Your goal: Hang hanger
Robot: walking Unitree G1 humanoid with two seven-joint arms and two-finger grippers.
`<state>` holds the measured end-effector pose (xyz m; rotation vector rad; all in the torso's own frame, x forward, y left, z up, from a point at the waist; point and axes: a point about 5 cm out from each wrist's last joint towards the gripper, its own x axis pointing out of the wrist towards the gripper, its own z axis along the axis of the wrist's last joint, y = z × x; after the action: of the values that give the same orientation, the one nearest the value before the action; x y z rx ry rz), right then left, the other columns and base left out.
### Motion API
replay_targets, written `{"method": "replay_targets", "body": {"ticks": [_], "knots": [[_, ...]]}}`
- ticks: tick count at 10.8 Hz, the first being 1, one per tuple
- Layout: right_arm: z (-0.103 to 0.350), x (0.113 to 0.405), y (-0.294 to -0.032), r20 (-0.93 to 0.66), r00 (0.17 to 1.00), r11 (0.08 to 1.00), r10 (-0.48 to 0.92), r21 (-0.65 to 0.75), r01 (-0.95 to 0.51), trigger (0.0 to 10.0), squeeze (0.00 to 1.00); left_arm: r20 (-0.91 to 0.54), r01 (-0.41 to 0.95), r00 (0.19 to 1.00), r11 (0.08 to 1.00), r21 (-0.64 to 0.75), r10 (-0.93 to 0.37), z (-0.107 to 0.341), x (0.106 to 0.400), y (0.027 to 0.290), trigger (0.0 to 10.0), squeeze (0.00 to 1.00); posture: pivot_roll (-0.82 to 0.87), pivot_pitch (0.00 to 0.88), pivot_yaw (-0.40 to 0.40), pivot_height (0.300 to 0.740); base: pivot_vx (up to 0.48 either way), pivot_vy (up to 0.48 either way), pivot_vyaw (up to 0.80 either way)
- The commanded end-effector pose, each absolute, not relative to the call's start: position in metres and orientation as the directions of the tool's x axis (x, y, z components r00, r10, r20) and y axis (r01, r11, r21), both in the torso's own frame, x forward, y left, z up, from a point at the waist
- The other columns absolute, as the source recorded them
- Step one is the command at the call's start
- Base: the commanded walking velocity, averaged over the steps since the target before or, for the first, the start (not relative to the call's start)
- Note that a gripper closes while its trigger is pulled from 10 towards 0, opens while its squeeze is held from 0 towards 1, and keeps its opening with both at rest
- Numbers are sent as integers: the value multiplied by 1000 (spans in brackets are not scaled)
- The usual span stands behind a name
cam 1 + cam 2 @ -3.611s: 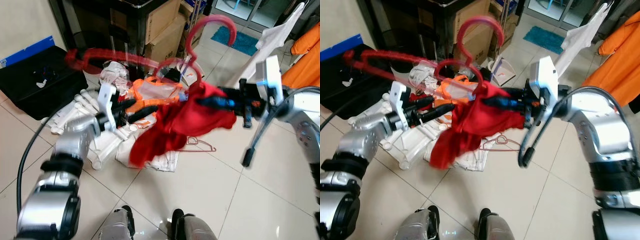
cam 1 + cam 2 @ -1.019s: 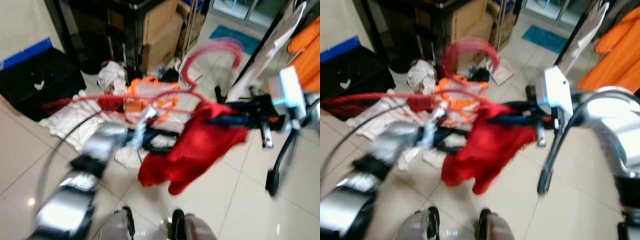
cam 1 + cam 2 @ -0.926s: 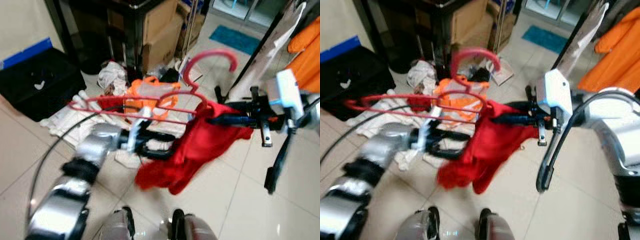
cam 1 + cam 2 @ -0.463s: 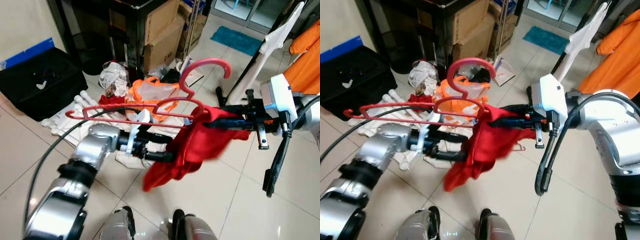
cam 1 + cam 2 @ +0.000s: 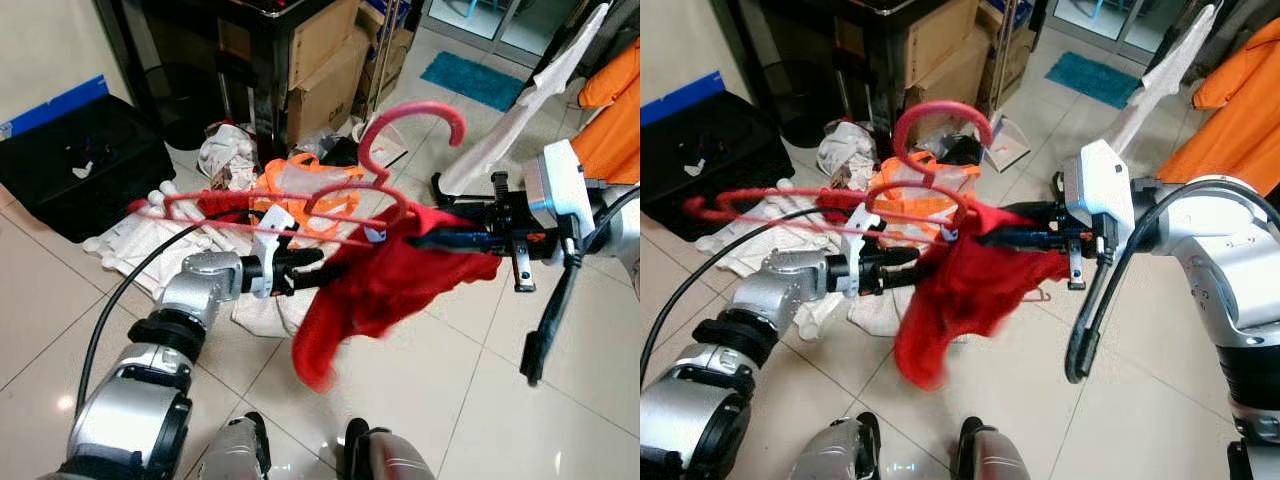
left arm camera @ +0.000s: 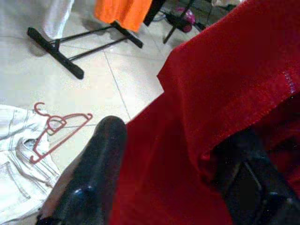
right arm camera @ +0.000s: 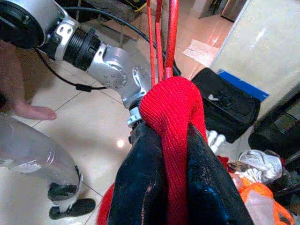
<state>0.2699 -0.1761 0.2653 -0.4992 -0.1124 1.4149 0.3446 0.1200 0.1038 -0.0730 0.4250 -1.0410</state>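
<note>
Right gripper pinches red cloth at hanger — left gripper, fingers parted around cloth; keep hanger level.

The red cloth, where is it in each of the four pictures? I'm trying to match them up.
Left eye view: red cloth at centre, draped from the red hanger.
Right eye view: centre, hanging low.
Left wrist view: the right half, between the left gripper's fingers.
Right wrist view: centre, pinched by the right gripper.
Shared landmark: the red hanger.
</note>
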Motion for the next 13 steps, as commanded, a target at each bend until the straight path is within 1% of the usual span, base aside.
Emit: {"method": "replay_targets", "body": {"ticks": [1,2,4,5,6,8,11,13], "knots": [[272,269,-182,-184,194,99,964,-427,-899,0,0,-304,794,461,541,-277,-834,102,346,120,0,0,-179,168,-51,740,0,0,0],[271,270,-183,-183,199,105,963,-425,-899,0,0,-296,775,493,567,-278,-818,103,348,124,0,0,-176,168,-52,740,0,0,0],[270,274,-185,-183,217,122,959,-424,-897,0,0,-278,760,514,581,-291,-811,105,350,130,0,0,-169,167,-54,740,0,0,0],[267,278,-186,-176,246,150,953,-432,-889,0,0,-260,763,515,575,-295,-817,105,348,129,0,0,-167,167,-54,740,0,0,0],[267,281,-186,-159,264,172,951,-436,-883,0,0,-244,780,519,570,-257,-819,105,346,124,0,0,-163,170,-55,740,0,0,0],[267,281,-185,-152,260,172,954,-434,-884,0,0,-225,780,520,566,-268,-824,107,346,122,0,0,-162,171,-55,740,0,0,0],[259,287,-195,-200,320,201,926,-455,-868,0,0,-269,691,619,674,-261,-738,110,355,141,0,0,-169,171,-55,740,0,0,0],[255,290,-202,-212,354,228,911,-455,-861,0,0,-297,645,659,723,-250,-691,111,357,156,0,0,-166,171,-53,740,0,0,0]]}}
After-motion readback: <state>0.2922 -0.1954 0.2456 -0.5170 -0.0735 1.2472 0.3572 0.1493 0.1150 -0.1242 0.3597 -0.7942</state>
